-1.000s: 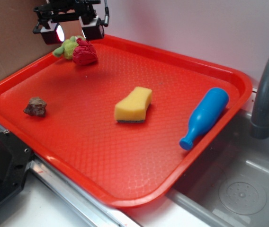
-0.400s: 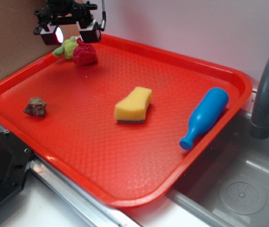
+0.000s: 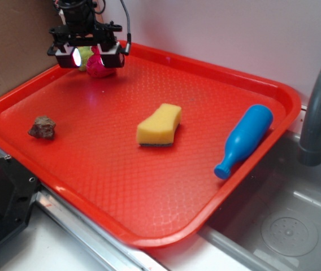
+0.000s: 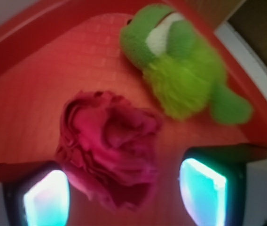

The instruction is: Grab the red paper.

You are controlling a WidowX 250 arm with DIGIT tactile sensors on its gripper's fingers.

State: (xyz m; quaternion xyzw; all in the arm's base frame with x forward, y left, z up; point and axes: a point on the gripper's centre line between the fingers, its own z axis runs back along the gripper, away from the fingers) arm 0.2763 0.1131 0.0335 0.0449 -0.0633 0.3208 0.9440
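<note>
The red paper (image 3: 97,66) (image 4: 110,146) is a small crumpled, rose-like ball lying in the far left corner of the red tray (image 3: 205,186). My gripper (image 3: 90,57) (image 4: 124,197) hangs open just over it, one glowing finger on each side. In the wrist view the paper sits between the two pads, closer to the left pad (image 4: 46,197), with a gap to the right pad (image 4: 203,190). Neither pad presses on the paper.
A green plush toy (image 4: 180,66) lies right behind the paper against the tray's corner rim. On the tray are a brown rock (image 3: 42,127), a yellow sponge (image 3: 159,125) and a blue bottle (image 3: 244,139). A sink with a grey faucet (image 3: 319,107) lies to the right.
The gripper has come down and slightly right, from above the toy and paper to straddling the red paper. Its jaws stayed open. The paper has not moved.
</note>
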